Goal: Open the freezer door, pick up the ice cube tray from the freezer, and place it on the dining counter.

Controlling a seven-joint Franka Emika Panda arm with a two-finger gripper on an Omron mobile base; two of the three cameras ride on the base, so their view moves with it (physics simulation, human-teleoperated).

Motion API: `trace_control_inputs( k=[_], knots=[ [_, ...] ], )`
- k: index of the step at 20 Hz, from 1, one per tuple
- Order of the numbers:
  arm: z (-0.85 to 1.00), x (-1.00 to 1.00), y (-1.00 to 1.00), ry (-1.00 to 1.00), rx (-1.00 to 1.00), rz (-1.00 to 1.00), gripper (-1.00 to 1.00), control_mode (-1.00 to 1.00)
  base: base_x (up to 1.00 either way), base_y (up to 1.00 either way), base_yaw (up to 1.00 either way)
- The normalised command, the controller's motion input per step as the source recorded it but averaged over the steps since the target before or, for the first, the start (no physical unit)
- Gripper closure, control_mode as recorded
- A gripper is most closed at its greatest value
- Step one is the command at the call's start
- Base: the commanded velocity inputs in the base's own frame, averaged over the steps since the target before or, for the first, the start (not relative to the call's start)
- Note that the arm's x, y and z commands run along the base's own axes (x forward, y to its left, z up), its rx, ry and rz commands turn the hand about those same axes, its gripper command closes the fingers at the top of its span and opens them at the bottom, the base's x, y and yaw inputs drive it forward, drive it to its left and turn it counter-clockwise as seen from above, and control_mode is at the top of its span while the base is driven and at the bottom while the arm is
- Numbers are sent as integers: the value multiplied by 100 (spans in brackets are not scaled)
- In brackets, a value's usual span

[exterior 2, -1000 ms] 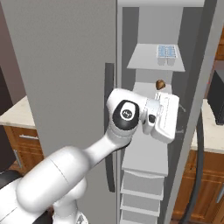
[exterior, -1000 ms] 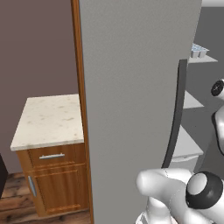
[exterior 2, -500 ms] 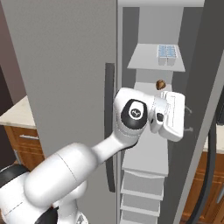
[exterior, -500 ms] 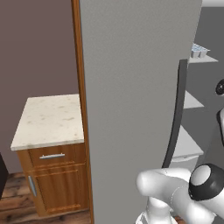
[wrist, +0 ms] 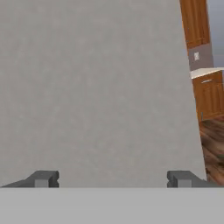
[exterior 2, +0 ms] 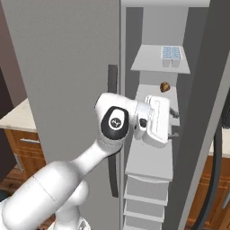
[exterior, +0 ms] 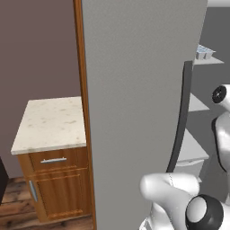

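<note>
The freezer [exterior 2: 155, 148] stands open, showing light grey shelves. The pale blue ice cube tray [exterior 2: 170, 53] lies on the top shelf and also appears as the tray [exterior: 204, 51] from the left. The freezer door [exterior 2: 209, 103] is swung out to the right, its dark curved handle [exterior 2: 218, 157] at the frame's edge. My gripper [exterior 2: 174, 124] hovers in front of the middle shelves, well below the tray, pointing toward the door. It is open with nothing between its fingers. In the hand view the gripper [wrist: 113, 179] faces the door's flat grey panel [wrist: 96, 87] close up.
A small brown object [exterior 2: 165, 86] sits on the second shelf just above my hand. The closed grey door with its dark handle [exterior 2: 112, 130] is to the left. A short speckled-top cabinet [exterior: 51, 121] stands further left. Wooden cabinets [wrist: 205, 87] lie beyond the door.
My hand drifted right toward the door, then drew back left. The jaws narrowed briefly and spread wide again. The freezer door has swung a little further out.
</note>
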Motion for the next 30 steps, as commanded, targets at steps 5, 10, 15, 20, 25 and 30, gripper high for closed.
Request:
trace_control_inputs(
  k=[5, 10, 15, 20, 25, 30],
  knots=[
    [36, -27, 100, 18, 0, 24, -100, -100, 0, 0, 0],
    [28, -33, 100, 29, 0, 41, -100, -100, 0, 0, 0],
    [27, -29, 99, 33, 1, 53, -100, -100, 0, 0, 0],
    [11, -55, 100, 27, 7, 48, -100, -100, 0, 0, 0],
    [14, -37, 100, 31, 12, 43, -100, -100, 0, 0, 0],
    [0, -41, 92, 21, 21, 42, -100, -100, 0, 0, 0]
  ],
)
